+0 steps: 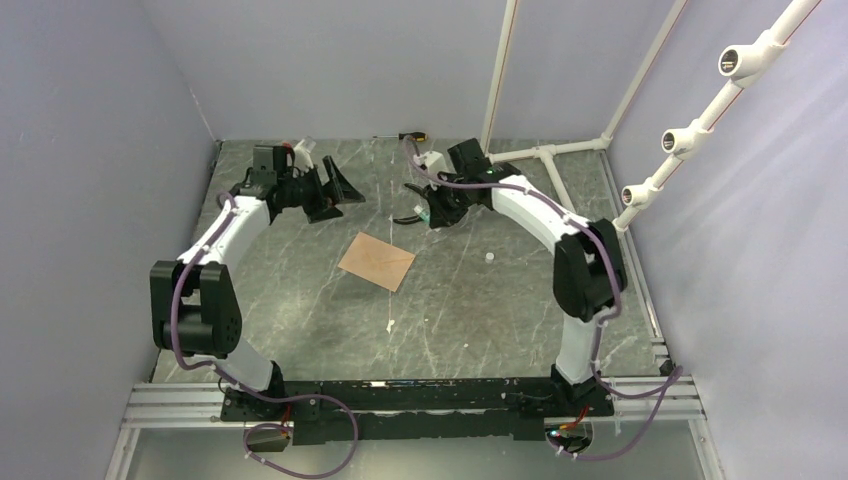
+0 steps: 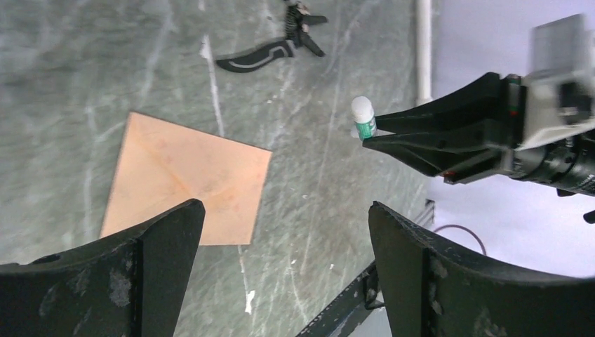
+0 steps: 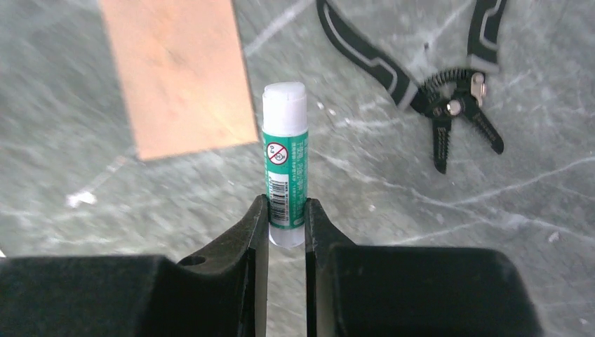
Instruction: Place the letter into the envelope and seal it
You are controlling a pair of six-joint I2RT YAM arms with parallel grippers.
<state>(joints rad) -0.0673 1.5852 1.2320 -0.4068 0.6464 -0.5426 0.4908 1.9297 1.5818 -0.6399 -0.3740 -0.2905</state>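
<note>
The kraft-brown envelope (image 1: 377, 260) lies flat on the table's middle, flap down, with diagonal creases showing; it also shows in the left wrist view (image 2: 186, 179) and the right wrist view (image 3: 175, 70). No separate letter sheet is in view. My right gripper (image 3: 286, 207) is shut on a green and white glue stick (image 3: 285, 161), held tilted above the table behind the envelope (image 1: 430, 205). The glue stick (image 2: 363, 119) shows at the right gripper's tips in the left wrist view. My left gripper (image 2: 286, 210) is open and empty, above the table at the back left (image 1: 335, 190).
Black pliers (image 1: 408, 218) lie on the table under the right gripper, also in the right wrist view (image 3: 435, 77). A small white piece (image 1: 490, 257) lies right of the envelope. A white pipe frame (image 1: 545, 155) stands at the back right.
</note>
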